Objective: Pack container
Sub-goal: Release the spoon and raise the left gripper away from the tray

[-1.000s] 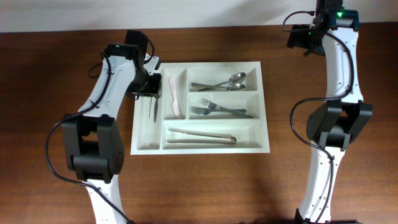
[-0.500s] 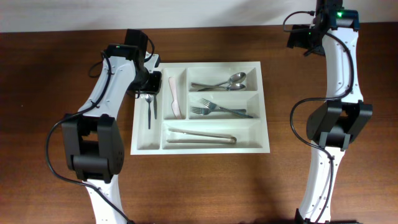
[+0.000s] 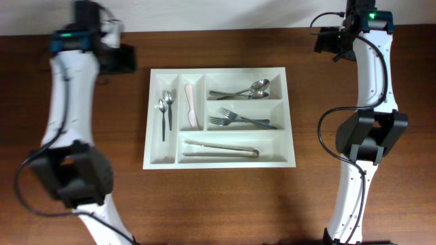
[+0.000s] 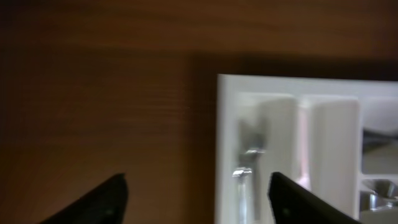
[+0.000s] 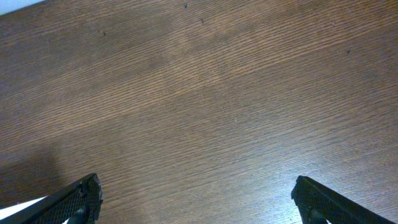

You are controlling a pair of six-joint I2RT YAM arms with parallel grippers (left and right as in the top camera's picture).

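The white cutlery tray (image 3: 218,70) lies mid-table in the overhead view. Two small spoons (image 3: 164,109) rest in its leftmost slot, also seen blurred as spoons (image 4: 249,163) in the left wrist view. A pink knife (image 3: 191,107) fills the slot beside them. On the right are large spoons (image 3: 245,90), forks (image 3: 242,120) and tongs (image 3: 220,148). My left gripper (image 3: 128,60) hovers off the tray's top-left corner, open and empty (image 4: 199,202), facing the tray (image 4: 227,124). My right gripper (image 3: 328,42) is far back right, open over bare wood (image 5: 199,199).
Dark wooden tabletop (image 3: 225,204) surrounds the tray on all sides. The right arm's base column (image 3: 354,190) stands at the right and the left arm's (image 3: 75,177) at the left. A pale wall strip (image 3: 225,13) runs along the back edge.
The left gripper opened, leaving a small spoon in the leftmost slot, then swung up and back to the left, off the tray. The right arm stayed still.
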